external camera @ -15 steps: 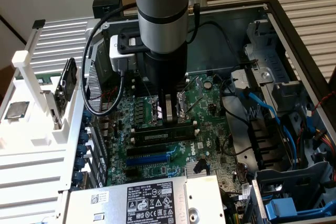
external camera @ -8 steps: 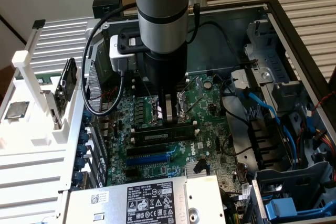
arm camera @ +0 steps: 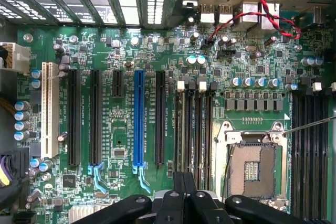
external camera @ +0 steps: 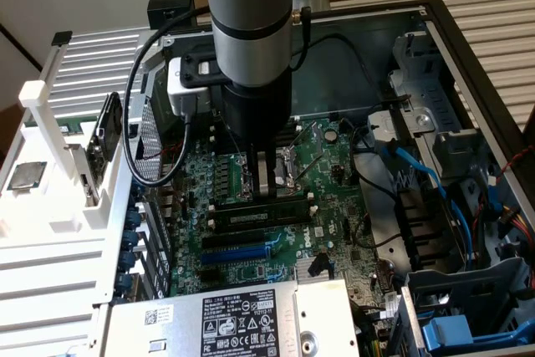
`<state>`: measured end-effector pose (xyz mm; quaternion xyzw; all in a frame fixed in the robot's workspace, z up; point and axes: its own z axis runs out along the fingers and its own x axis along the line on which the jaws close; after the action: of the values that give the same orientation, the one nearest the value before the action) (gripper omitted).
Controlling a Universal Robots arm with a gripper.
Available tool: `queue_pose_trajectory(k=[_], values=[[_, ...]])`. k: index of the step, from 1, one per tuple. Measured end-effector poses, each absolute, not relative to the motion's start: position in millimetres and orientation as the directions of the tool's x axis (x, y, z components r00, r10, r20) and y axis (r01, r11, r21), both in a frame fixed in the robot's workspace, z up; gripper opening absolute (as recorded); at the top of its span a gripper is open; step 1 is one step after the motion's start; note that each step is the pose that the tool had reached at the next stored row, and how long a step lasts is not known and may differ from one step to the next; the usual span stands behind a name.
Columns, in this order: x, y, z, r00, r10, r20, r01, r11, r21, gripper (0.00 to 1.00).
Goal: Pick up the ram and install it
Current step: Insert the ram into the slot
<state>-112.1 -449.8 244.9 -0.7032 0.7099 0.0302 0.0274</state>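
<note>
At the centre of the exterior view, the end effector (external camera: pixel 264 180) stands with its fingers together directly over the ram (external camera: pixel 257 214), which lies lengthwise in a memory slot on the motherboard (external camera: pixel 334 198). Seating it well likely calls for straight, even downward pressure, keeping the stick upright so both ends latch.

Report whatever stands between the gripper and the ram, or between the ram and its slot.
Nothing visible does. The arm's black gripper, fingers shut, points straight down at the top edge of the long, thin green ram stick. The stick stands along the long black plastic memory slots. No cable crosses that spot.
</note>
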Motion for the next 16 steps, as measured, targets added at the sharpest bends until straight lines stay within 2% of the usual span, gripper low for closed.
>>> queue_pose_trajectory(k=[4, 11, 16], values=[[-112, -446, 244, -0.010, -0.997, -0.074, -1.000, 0.009, 0.004, 0.10], [-112, -438, 243, -0.010, -1.000, -0.029, -1.000, 0.010, 0.004, 0.10], [-112, -435, 241, -0.010, -1.000, -0.025, -1.000, 0.010, 0.004, 0.10]])
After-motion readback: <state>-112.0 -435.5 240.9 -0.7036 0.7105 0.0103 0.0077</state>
